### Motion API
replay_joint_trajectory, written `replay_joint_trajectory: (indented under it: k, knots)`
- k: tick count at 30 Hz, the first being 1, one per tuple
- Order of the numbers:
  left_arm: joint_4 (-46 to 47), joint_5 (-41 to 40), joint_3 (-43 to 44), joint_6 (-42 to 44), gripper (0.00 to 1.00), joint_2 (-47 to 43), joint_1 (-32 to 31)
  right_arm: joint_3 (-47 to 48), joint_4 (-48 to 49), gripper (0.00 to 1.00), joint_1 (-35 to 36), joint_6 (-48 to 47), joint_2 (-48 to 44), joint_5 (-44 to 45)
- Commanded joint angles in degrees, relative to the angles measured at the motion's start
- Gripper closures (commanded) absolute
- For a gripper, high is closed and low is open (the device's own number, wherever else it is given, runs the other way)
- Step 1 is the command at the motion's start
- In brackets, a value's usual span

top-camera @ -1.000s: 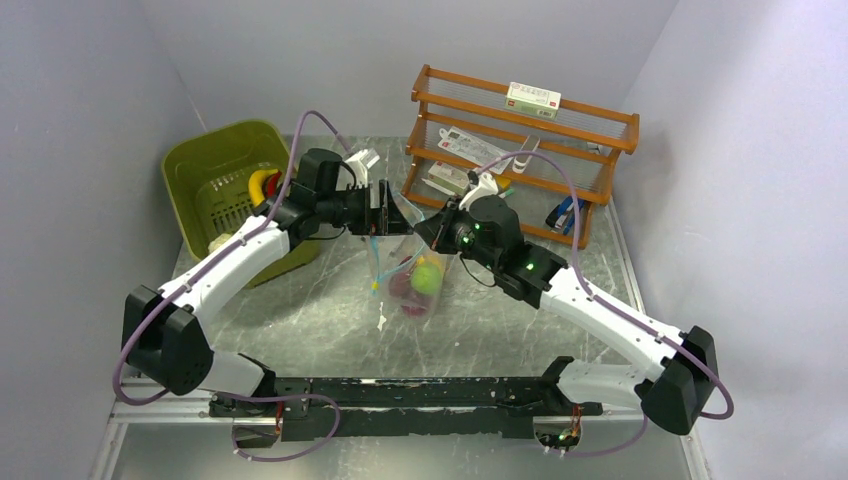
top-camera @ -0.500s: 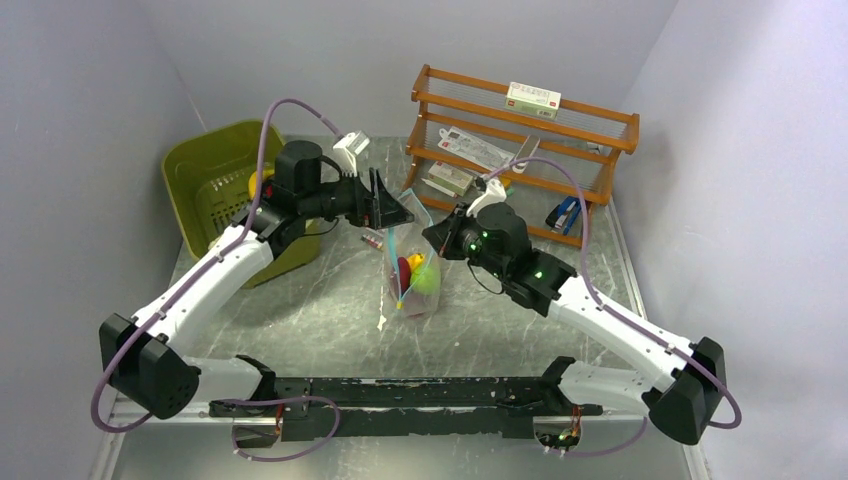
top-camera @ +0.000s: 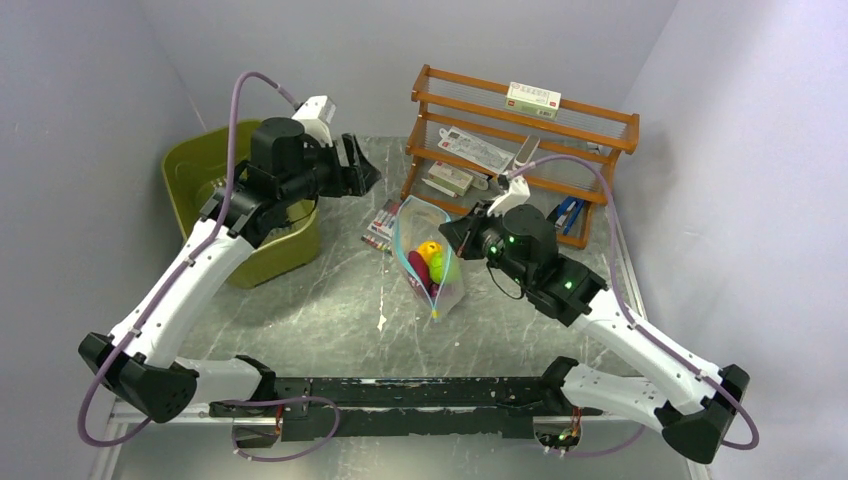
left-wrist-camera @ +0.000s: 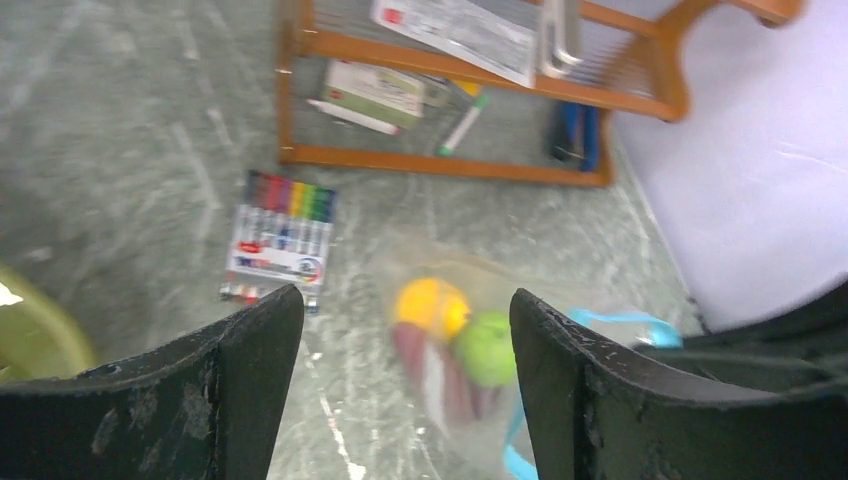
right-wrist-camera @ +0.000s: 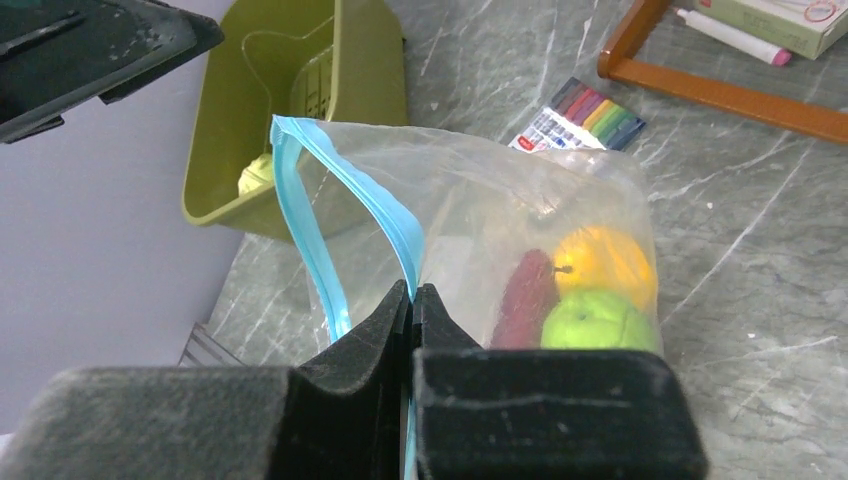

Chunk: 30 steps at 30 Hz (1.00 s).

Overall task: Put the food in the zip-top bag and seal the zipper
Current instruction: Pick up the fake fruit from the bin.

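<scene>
The clear zip-top bag (top-camera: 428,258) hangs from my right gripper (top-camera: 460,234), which is shut on its teal-blue zipper (right-wrist-camera: 400,228) strip. The mouth gapes open beside the pinch. Inside lie an orange-yellow piece (right-wrist-camera: 605,262), a green piece (right-wrist-camera: 597,320) and a purple-red piece (right-wrist-camera: 528,297); they also show blurred in the left wrist view (left-wrist-camera: 450,330). My left gripper (top-camera: 362,176) is open and empty, raised up and left of the bag, near the olive-green tub (top-camera: 215,180). A pale green piece (right-wrist-camera: 257,174) lies in the tub.
A pack of coloured markers (top-camera: 383,224) lies on the table behind the bag. A wooden rack (top-camera: 520,150) with boxes and pens stands at the back right. Walls close in on the left, back and right.
My left gripper swung up and back left toward the tub. My right gripper moved right with the bag, which hangs from it.
</scene>
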Motion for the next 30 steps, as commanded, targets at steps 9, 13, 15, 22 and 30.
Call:
replay_joint_trajectory:
  k: [9,13,15,22,30]
  knots:
    - [-13.24,-16.04,9.15,1.63,0.36,4.12,15.5,1.94,-4.52,1.0,0.04,-2.53,-2.66,1.29]
    - [-13.71,-19.43,10.54,5.21,0.34,6.58,21.94,4.14,-7.27,1.0,0.07,-2.94,-3.02,2.44]
    - [-12.43,-20.19,9.79,7.95,0.33,7.92,24.66,4.42,-7.53,1.0,0.04,-3.01,-3.24,2.68]
    - [-7.71,-16.64,5.39,9.35,0.38,14.85,32.56,4.01,-7.79,1.0,0.08,-2.81,-3.55,3.24]
    - [-2.39,-13.5,7.07,14.07,0.46,25.94,38.22,5.49,-9.51,1.0,0.03,-3.49,-2.68,3.76]
